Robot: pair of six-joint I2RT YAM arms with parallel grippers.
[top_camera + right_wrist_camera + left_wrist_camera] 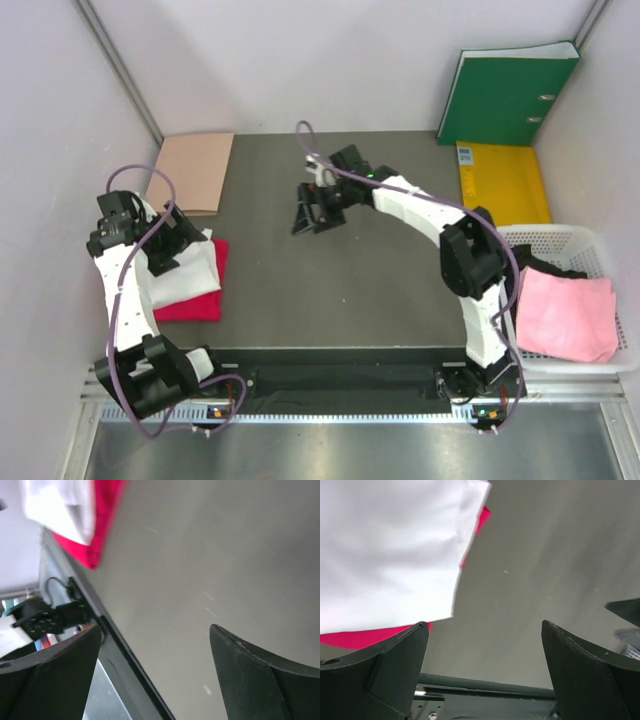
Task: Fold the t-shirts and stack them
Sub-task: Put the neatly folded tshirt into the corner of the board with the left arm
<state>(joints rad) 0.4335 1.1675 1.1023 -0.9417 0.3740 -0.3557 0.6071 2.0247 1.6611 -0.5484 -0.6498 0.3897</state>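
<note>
In the top view, at the left side of the frame, the white t-shirt lies folded on top of the red t-shirt, both on the dark table. The pink t-shirt lies in the white basket at the right edge. The left gripper hangs over the table just beside the edge of the white shirt; its fingers are spread wide and we see nothing between them. The right gripper is near the upper middle of the frame, well apart from all shirts. Its fingers are also spread, with only bare table between them.
</note>
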